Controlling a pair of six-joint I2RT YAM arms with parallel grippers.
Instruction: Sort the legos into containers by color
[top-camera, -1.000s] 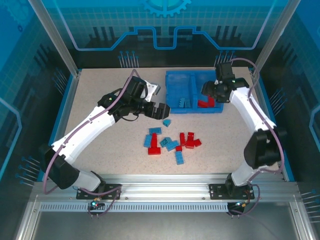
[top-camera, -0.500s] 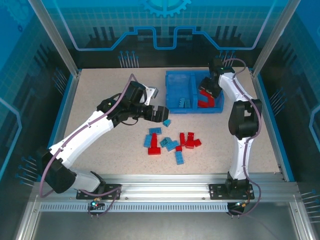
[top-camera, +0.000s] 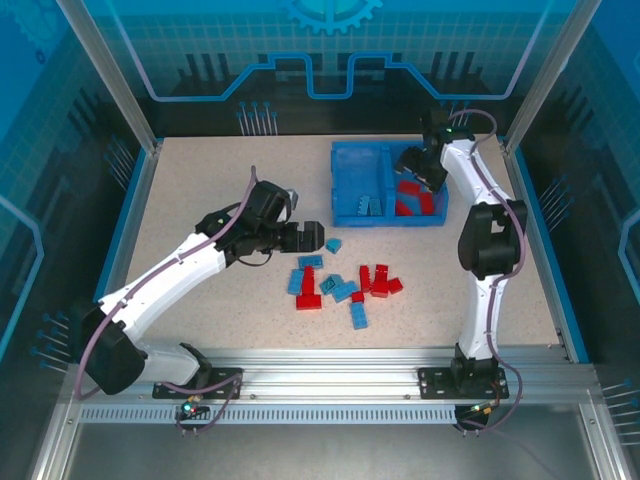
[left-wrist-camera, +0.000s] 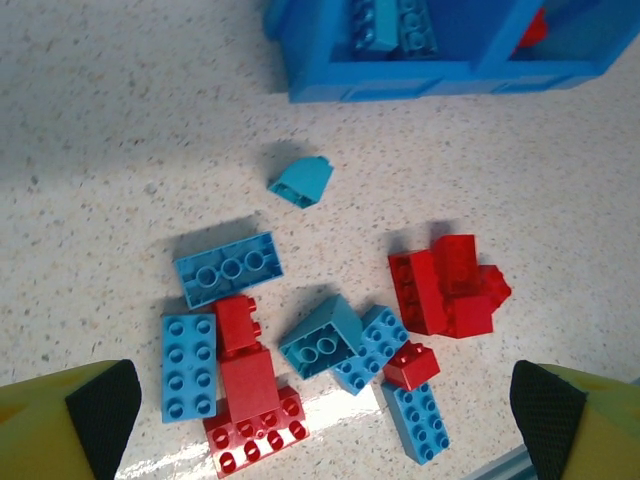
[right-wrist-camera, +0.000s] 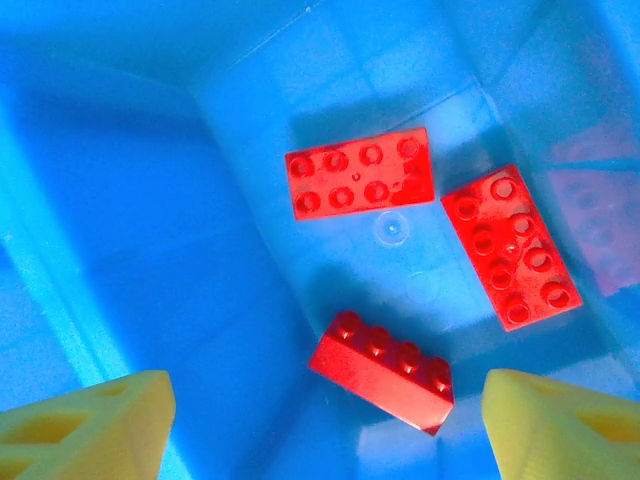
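Observation:
The blue bin (top-camera: 345, 190) stands at the back middle of the table. Its left compartment holds light blue legos (top-camera: 368, 206); its right one holds red legos (top-camera: 415, 200). My right gripper (top-camera: 418, 163) hangs open over the right compartment. In the right wrist view it (right-wrist-camera: 325, 430) is above three red bricks: two flat (right-wrist-camera: 360, 185) (right-wrist-camera: 511, 246), and one tilted (right-wrist-camera: 381, 371) lying free between the fingers. My left gripper (top-camera: 312, 237) is open beside a loose pile of red and blue legos (top-camera: 340, 285). In its wrist view it (left-wrist-camera: 325, 420) looks down on a small blue brick (left-wrist-camera: 301, 181) and a red cluster (left-wrist-camera: 447, 285).
The bin's front wall (left-wrist-camera: 440, 75) runs along the top of the left wrist view. Bare speckled table (top-camera: 200, 200) lies left of the pile and bin. Blue side rails (top-camera: 130, 210) and the metal front rail (top-camera: 330, 365) bound the table.
My right gripper has opened wider over the right compartment, and the arm's elbow has swung inward. My left gripper has come a little nearer the pile and towards the front.

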